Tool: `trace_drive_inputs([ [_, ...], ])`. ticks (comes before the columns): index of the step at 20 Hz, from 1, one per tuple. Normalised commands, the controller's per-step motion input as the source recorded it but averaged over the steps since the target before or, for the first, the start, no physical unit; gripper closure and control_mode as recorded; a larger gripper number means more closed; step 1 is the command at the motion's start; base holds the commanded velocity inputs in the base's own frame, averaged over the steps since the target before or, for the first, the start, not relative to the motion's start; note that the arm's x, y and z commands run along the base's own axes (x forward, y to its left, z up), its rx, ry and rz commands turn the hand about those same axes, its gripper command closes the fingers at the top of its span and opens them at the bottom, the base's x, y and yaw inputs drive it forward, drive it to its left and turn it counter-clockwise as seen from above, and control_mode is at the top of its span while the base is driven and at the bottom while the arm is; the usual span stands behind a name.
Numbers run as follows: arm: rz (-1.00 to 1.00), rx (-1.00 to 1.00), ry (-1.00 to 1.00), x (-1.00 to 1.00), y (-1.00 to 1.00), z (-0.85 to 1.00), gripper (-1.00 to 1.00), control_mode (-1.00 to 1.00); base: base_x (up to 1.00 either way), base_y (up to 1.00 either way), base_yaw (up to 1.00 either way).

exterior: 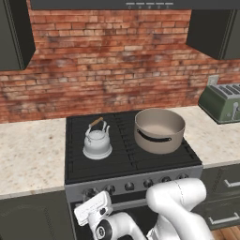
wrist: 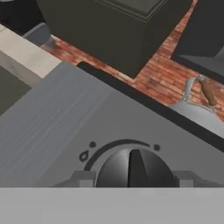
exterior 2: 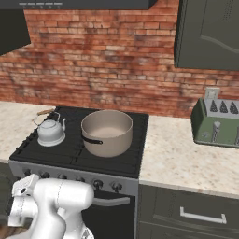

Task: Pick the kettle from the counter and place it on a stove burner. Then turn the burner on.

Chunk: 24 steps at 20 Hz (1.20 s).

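One half of the job looks done: kettle sits upright on the front-left stove burner of the black cooktop, off the counter and free of the arm. What's left, judging by the task, is turning that burner on.

Gripper is down at the stove's front panel, facing a round dark knob. Hand view shows the two finger tips standing apart, one each side of the knob, just beside it. Can't tell if the pads actually touch it yet, so jaws read as apart around the knob, not clearly clamped. Knob's pointer ridge stands straight up in that view, w/ an arc and flame mark above it; no flame visible under the kettle, so burner looks off for now.

Whether this is the right knob for the kettle's burner I can't confirm; it's toward the left end of the knob row, which fits.

Around: big beige pot on the right-hand burners, near the kettle but apart. Green toaster on the counter far right, by the brick wall. Nothing stands btwn gripper and knob. Main risk, as I see it: fingers slipping on the knob w/o a firm squeeze before the twist.
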Motion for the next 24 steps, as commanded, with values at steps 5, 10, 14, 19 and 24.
trace_drive_inputs([
  [5, 0.51, -0.19, 0.38, 0.00, 0.04, -0.45, 1.00, -1.00, 0.00, 0.00, 0.00],
  [10, 0.52, -0.19, 0.45, 0.00, 0.07, -0.46, 1.00, -1.00, 0.00, 0.00, 0.00],
  [14, 0.51, -0.18, 0.51, 0.00, 0.07, -0.48, 1.00, -1.00, 0.00, 0.00, 0.00],
  [19, 0.51, -0.19, 0.53, 0.00, 0.09, -0.55, 1.00, -1.00, 0.00, 0.00, 0.00],
  [24, 0.51, -0.20, 0.51, 0.00, 0.09, -0.49, 1.00, -1.00, 0.00, 0.00, 0.00],
])
